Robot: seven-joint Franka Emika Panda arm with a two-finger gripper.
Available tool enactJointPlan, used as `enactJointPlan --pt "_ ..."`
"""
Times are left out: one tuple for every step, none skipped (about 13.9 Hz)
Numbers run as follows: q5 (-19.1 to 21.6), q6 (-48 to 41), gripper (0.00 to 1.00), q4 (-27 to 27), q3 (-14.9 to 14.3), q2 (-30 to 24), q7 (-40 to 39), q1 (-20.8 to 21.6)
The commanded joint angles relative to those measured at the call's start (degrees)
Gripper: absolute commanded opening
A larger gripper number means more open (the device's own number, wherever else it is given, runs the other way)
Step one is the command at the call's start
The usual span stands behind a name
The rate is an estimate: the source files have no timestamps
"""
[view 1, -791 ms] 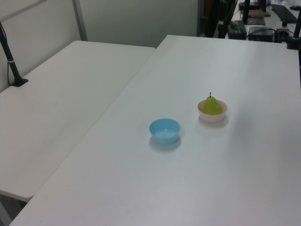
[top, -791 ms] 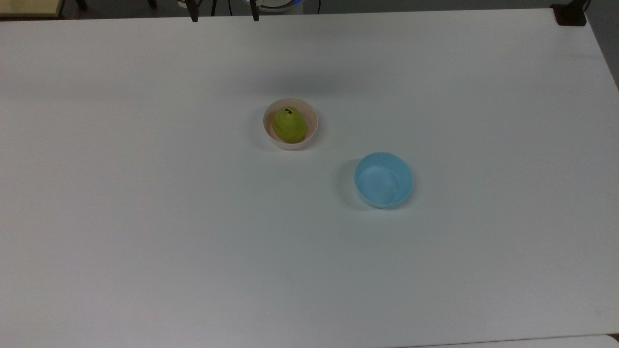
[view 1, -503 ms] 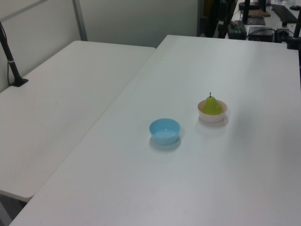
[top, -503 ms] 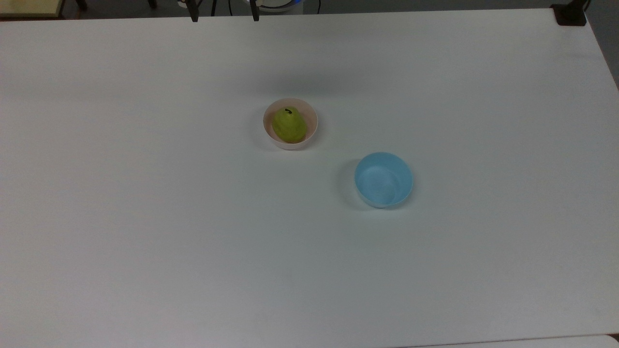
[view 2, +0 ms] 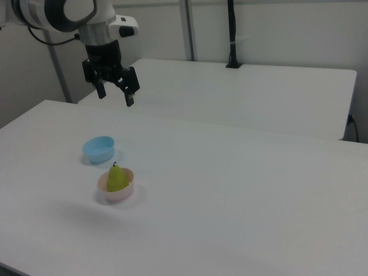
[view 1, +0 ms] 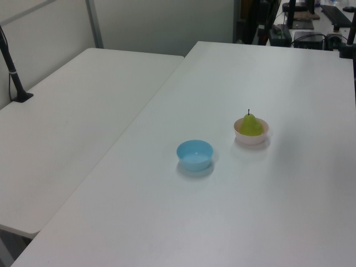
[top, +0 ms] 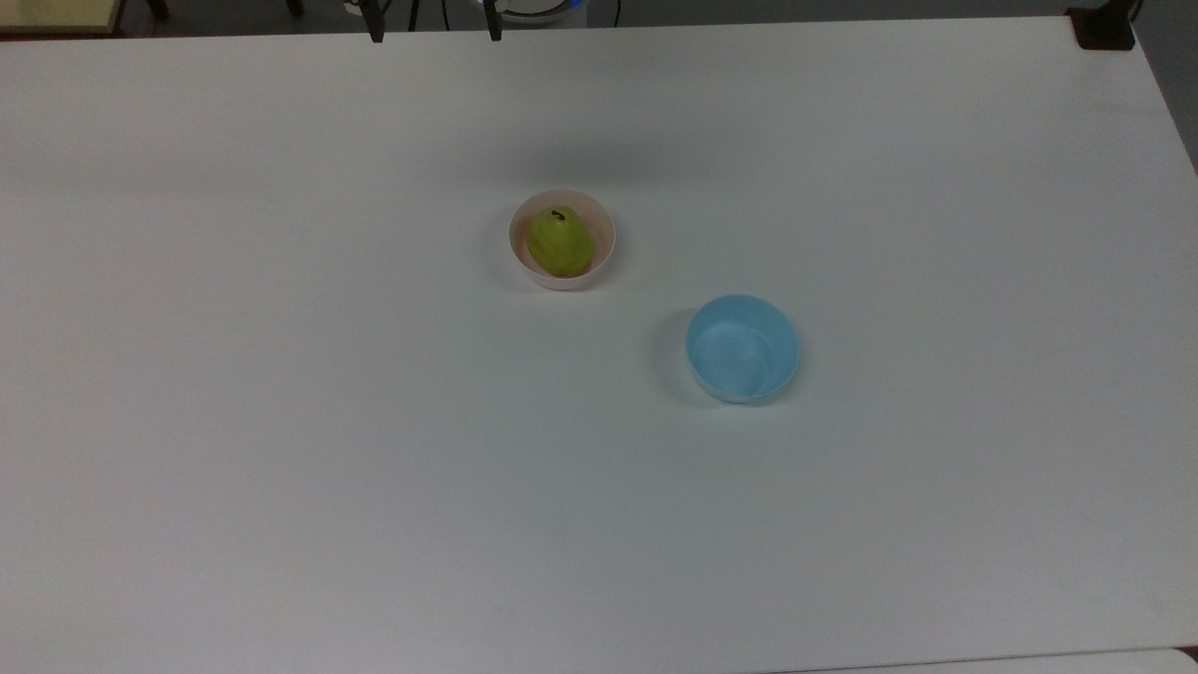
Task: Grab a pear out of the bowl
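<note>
A yellow-green pear is seen standing upright in a pale pink bowl near the middle of a white table, its dark stem pointing up; in the left view the pear rises above the rim of the bowl; in the right view the pear is likewise seated inside the bowl; a light blue bowl is set near the pink one, apart from it, toward the top view's lower right; in the left view the light blue bowl lies to the left view's left of the pink one, and in the right view it is placed just behind it; the pincer of the white robot arm is shown in the right view hanging well above the table, higher in the picture than both bowls, its two black fingers spread apart and pinching nothing; a second white table is seen alongside
</note>
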Motion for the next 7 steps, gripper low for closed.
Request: enactJointPlan --pt "0.07 1.67 1.00 -2.70 0.00 -0.88 -9.00 0.36" --pt "-0.11 1.58 1.00 -2.88 0.00 -0.88 -14.44 0.27" --pt "-0.11 1.58 1.00 -3.57 0.00 -0.79 -21.02 0.27" --pt "-0.11 1.67 1.00 -3.67 0.00 -0.70 -22.48 0.36" --pt "-0.20 1.76 1.00 -3.84 -0.09 -0.18 -22.50 1.14" --pt "-0.72 2.80 1.00 -6.11 -0.44 0.09 -22.32 3.67" --pt "-2.03 4.99 1.00 -8.48 -0.44 0.18 -20.49 5.00"
